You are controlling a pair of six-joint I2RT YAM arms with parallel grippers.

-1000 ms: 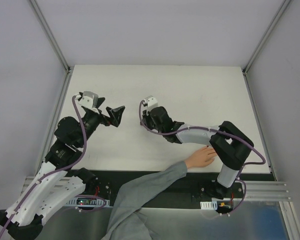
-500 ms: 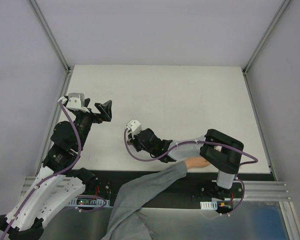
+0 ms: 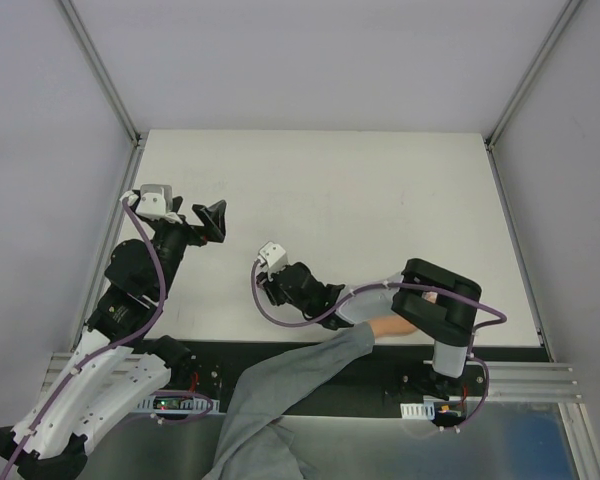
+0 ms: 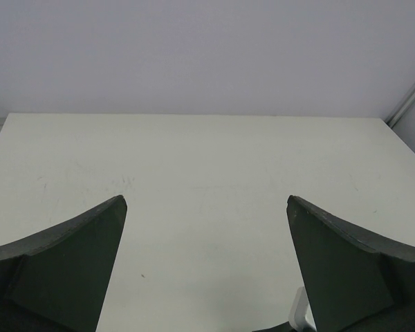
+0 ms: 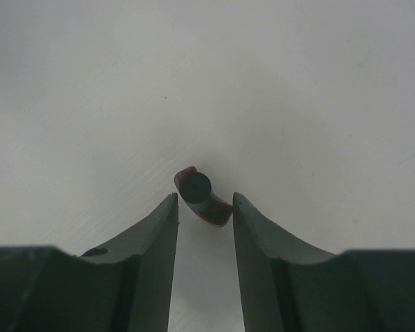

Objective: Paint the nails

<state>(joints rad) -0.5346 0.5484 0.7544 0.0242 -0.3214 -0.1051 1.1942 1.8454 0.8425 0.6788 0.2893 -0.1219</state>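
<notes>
The right gripper (image 5: 205,199), jaws slightly parted around a small dark-red, black-capped bottle (image 5: 196,188) on the white table (image 5: 297,83), grip unclear, apparently readies polish, while the left gripper (image 4: 207,207) hangs wide open, clear.

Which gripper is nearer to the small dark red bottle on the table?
Right. The right gripper is directly at the dark red bottle, which lies at the tips of its parted fingers. The left gripper, wide open, is toward the table's left side, no bottle in its view.
</notes>
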